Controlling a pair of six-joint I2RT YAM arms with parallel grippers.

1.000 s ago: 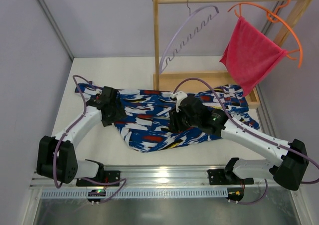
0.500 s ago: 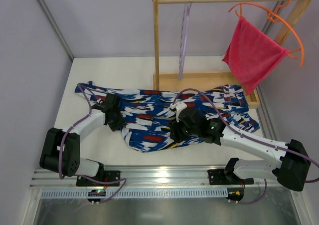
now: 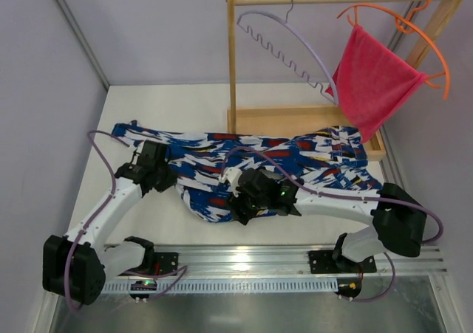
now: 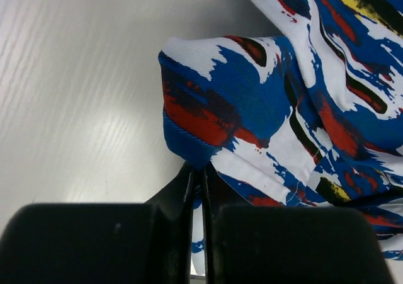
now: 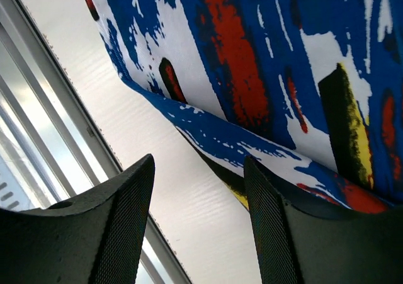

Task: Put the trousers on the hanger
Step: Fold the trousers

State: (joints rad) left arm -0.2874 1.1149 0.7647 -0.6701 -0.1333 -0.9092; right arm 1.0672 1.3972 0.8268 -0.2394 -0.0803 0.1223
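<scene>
At centre left the left gripper (image 4: 196,177) has just pinched shut on the trousers (image 4: 264,107); the right gripper (image 5: 198,189) is part open, empty, so lifting may begin.

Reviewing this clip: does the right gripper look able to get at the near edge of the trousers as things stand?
Probably yes: the right gripper stands open at the near edge of the trousers, and nothing lies between it and the fabric.
</scene>
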